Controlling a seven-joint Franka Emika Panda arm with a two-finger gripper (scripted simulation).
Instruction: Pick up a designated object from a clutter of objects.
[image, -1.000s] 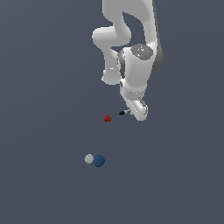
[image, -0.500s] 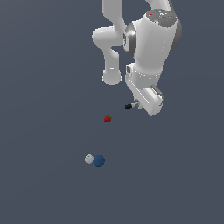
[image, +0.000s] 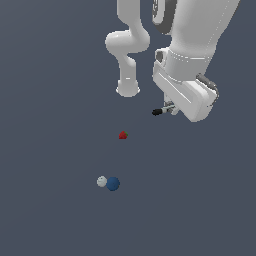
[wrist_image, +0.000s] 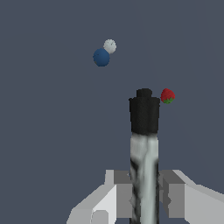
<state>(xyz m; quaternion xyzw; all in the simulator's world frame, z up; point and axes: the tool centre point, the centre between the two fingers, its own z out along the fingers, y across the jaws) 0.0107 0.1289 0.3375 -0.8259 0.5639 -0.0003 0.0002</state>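
1. The counter (image: 50, 100) is showing as a flat, matte slate-grey surface with no visible grain or edge.
2. The arm (image: 195, 45) is rising as a smooth, glossy white shell of rounded links, ending in a blocky, squared hand with soft bevels.
3. The gripper (wrist_image: 144, 197) is holding the rod-shaped tool (wrist_image: 144, 148) between its pale grey, box-like fingers (wrist_image: 175, 197), which are pressing on the shaft from both sides in the wrist view.
4. The rod-shaped tool is sitting clear of the counter in that grasp; its shaft is looking light grey with mottled dark streaks, and its end is a stubby black cylinder with a small knob on top. In the exterior view its black tip (image: 157, 111) is poking out toward the exterior view's left from under the hand.
5. The blue ball (image: 113, 184) is lying on the counter, dark, round and evenly shaded, well apart from the gripper.
6. The whitish ball (image: 102, 181) is resting against the blue ball, smaller and slightly dimpled-looking.
7. The strawberry-like lump (image: 123, 135) is lying alone between the balls and the gripper, red, bumpy, with a green patch at one side.
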